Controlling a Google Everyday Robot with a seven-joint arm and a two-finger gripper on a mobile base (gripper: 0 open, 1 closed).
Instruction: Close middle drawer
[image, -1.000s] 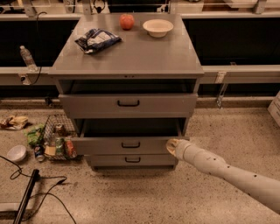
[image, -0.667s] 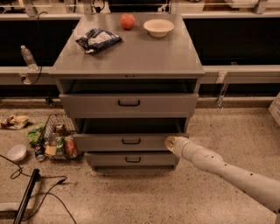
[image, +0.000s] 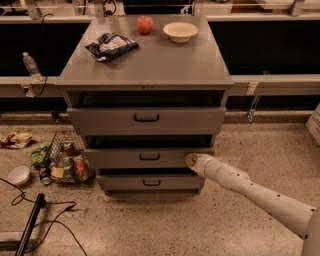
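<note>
The grey cabinet (image: 145, 70) has three stacked drawers. The middle drawer (image: 120, 158) has a flat grey front with a small black handle (image: 149, 157) and stands only slightly out, with a dark gap above it. The top drawer (image: 100, 120) stands further out. My gripper (image: 192, 160) is at the end of the white arm (image: 250, 190), which comes in from the lower right. It presses against the right end of the middle drawer's front.
On the cabinet top lie a chip bag (image: 111, 46), a red apple (image: 145, 24) and a white bowl (image: 180, 31). A wire basket (image: 67, 157) of cans and packets stands on the floor left of the drawers, with a white bowl (image: 19, 175), cables and a black pole nearby.
The middle drawer has slid back into the cabinet, and my gripper has followed it forward against its right end.
</note>
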